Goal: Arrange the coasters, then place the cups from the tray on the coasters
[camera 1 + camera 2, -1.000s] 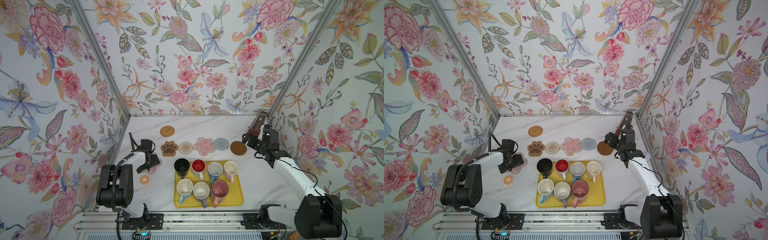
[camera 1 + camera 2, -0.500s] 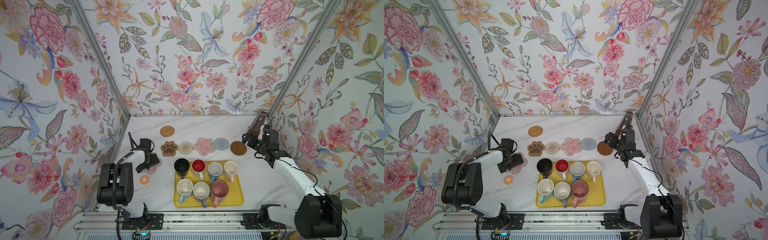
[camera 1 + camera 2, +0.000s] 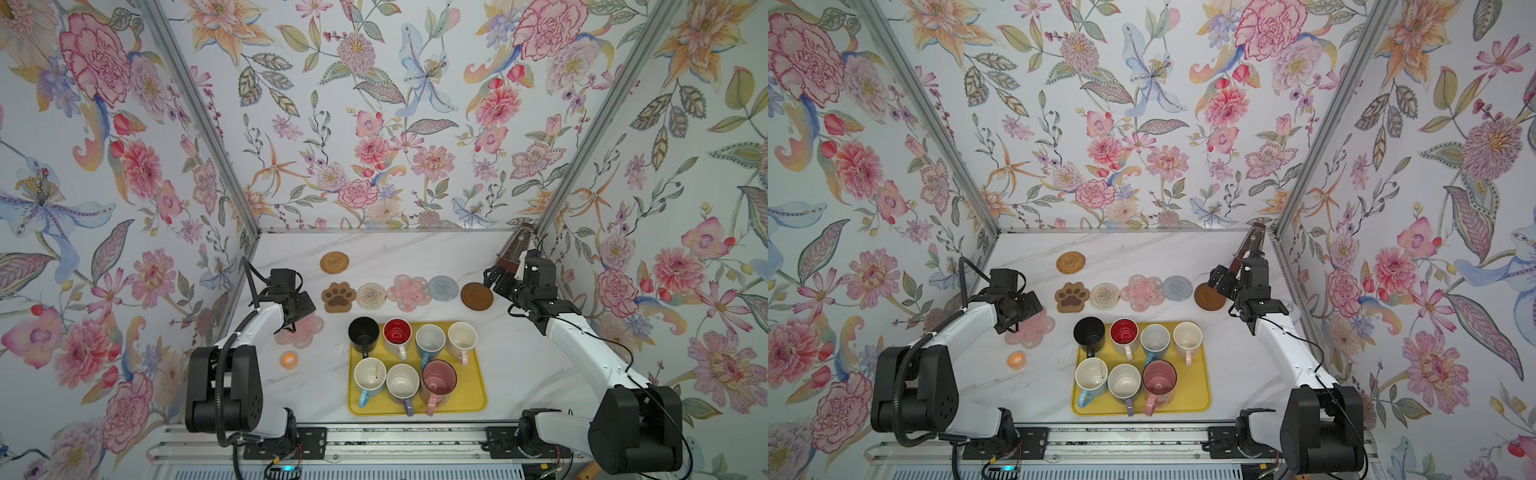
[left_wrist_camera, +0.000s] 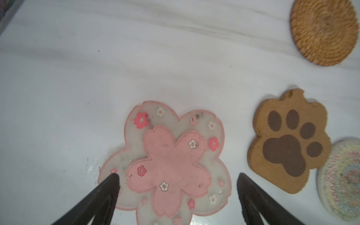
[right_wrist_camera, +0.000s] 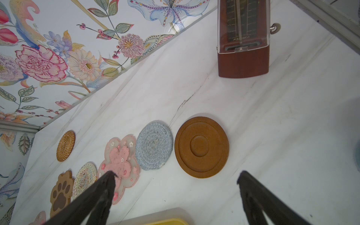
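Left gripper (image 4: 177,175) spread wide and empty, fingers framing the pink flower coaster (image 4: 165,161). Only the left wrist view shows this; both top views hide the tips. Right gripper (image 5: 176,173) wide, empty, brown disc coaster (image 5: 201,147) just ahead. We see that coaster and right arm unmoved from a second ago. Cups (image 3: 402,384) sit on the tray (image 3: 471,386).

Table: white marbled top (image 3: 415,257)
Lying on it: seven coasters (image 3: 338,296), yellow tray (image 3: 478,382), small orange ring (image 3: 289,360)
Back right corner: brown metronome (image 3: 513,249)
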Tool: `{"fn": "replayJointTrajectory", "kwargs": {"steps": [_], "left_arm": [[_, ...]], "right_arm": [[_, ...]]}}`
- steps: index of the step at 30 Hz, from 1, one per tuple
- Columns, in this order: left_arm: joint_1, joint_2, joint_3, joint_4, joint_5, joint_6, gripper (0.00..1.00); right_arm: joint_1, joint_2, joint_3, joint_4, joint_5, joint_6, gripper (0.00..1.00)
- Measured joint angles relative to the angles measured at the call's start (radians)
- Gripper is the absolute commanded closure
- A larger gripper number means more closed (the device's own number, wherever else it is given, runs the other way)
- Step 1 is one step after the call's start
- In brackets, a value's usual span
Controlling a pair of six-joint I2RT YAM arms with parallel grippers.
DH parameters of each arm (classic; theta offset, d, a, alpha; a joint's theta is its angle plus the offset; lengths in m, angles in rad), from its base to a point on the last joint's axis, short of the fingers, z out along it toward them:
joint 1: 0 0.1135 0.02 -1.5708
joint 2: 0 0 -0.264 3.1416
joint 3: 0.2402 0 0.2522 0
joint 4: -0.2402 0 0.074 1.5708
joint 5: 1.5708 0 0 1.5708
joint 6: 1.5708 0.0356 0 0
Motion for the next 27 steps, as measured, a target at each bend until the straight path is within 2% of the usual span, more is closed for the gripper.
{"fn": "replayJointTrajectory", "kwargs": {"steps": [6, 9, 19, 27], "left_arm": [[0.0, -0.138, -0.089, -0.034, 0.027, -0.063, 0.04], [-0.002, -0.163, -0.151, -0.04, 0.05, -0.105, 0.04], [-0.01, -0.153, -0.198, -0.018, 0.087, -0.178, 0.04], [-0.011, -0.066, -0.206, 0.023, 0.104, -0.191, 0.04]], "right_arm": [[0.001, 0.026, 0.0, 0.016, -0.003, 0.0, 0.01], [0.001, 0.035, 0.0, 0.023, -0.008, 0.0, 0.01], [0.001, 0.038, 0.0, 0.026, -0.014, 0.0, 0.01], [0.001, 0.038, 0.0, 0.026, -0.013, 0.0, 0.01]]}}
